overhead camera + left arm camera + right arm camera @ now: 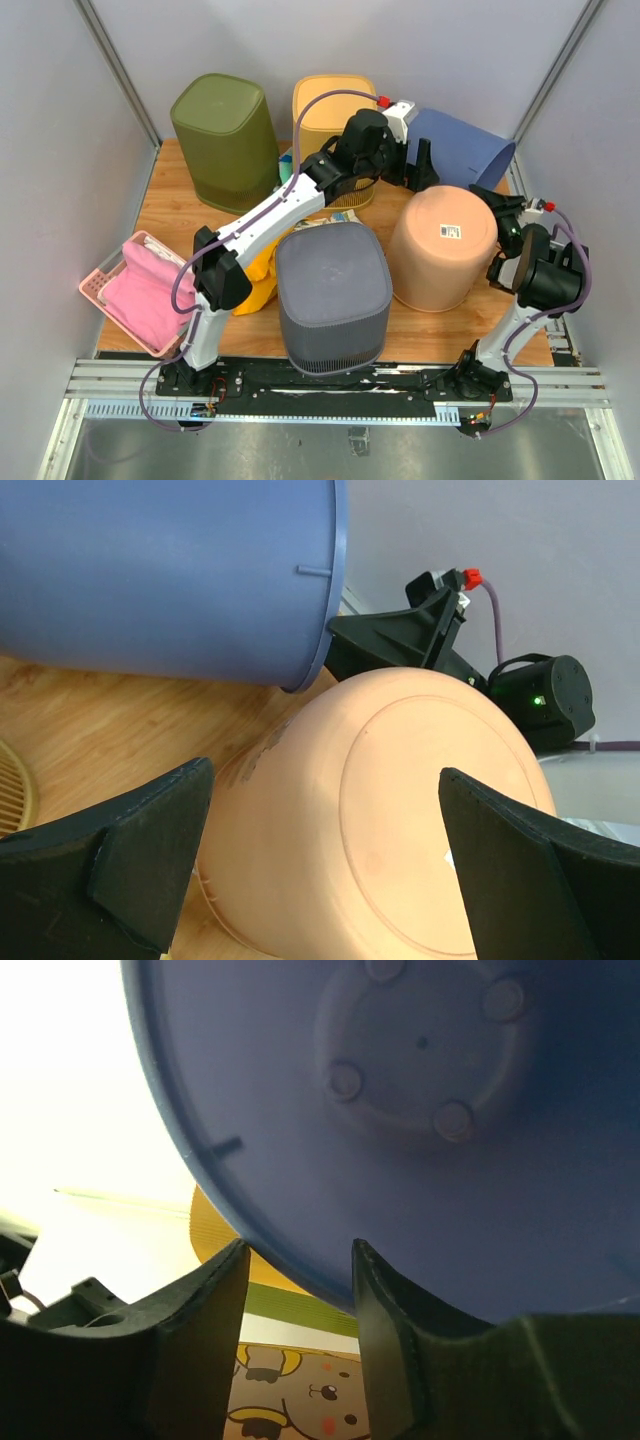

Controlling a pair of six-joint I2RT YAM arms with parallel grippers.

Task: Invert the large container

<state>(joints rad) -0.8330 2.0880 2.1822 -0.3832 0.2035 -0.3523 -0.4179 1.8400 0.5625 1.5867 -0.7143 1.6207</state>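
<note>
The large blue container (462, 148) lies tilted on its side at the back right, its mouth facing the right arm. In the right wrist view I look into the blue container (430, 1110). Its rim passes between the parted fingers of my right gripper (297, 1250), with a gap on both sides. From above, the right gripper (497, 205) sits at the rim's lower edge. My left gripper (420, 172) hovers wide open beside the blue wall (170, 575). Nothing is in the left gripper (325, 780), which looks down on a peach container (400, 810).
The upside-down peach container (445, 245) stands just in front of the blue one. A grey container (332, 290) sits in the front centre. An olive container (222, 135) and a yellow one (333, 105) stand at the back. A pink basket (98, 290) of cloth is at the left.
</note>
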